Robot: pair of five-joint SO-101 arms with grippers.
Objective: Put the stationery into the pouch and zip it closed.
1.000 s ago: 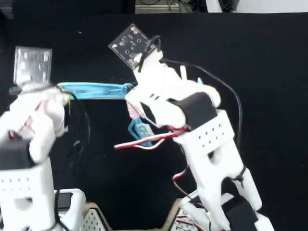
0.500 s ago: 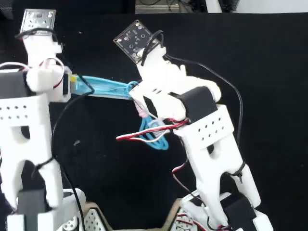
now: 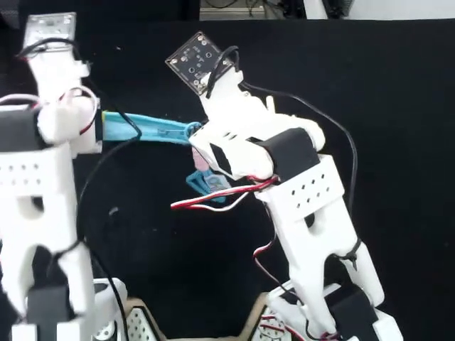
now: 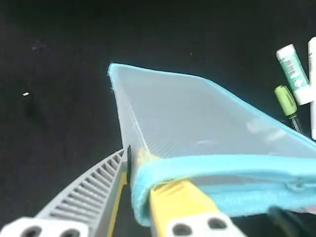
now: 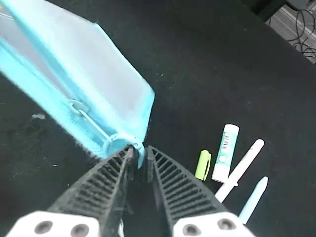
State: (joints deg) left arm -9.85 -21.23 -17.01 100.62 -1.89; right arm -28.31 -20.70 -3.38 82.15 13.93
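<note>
The pouch [image 3: 153,130] is clear mesh with blue trim, held off the black table between both arms. My left gripper [image 3: 106,128] is shut on one end of its zipper edge; in the left wrist view the yellow-padded fingers [image 4: 177,197] pinch the pouch [image 4: 197,123]. My right gripper [image 5: 139,150] is shut on the other corner of the pouch [image 5: 84,84], by the zipper's end. On the table lie a green-and-white glue stick [image 5: 225,153], a small green marker [image 5: 203,165], a white pen [image 5: 242,170] and a pale blue pen [image 5: 253,200].
The black tabletop [image 3: 398,106] is open to the right of the arms. Red and white cables [image 3: 213,202] loop under the right arm. The table's far edge [image 3: 284,19] runs along the back.
The left arm turned its gripper and kept its end of the pouch at about the same height. The right arm hardly moved. The pouch's blue part hanging under the right gripper has drawn up higher.
</note>
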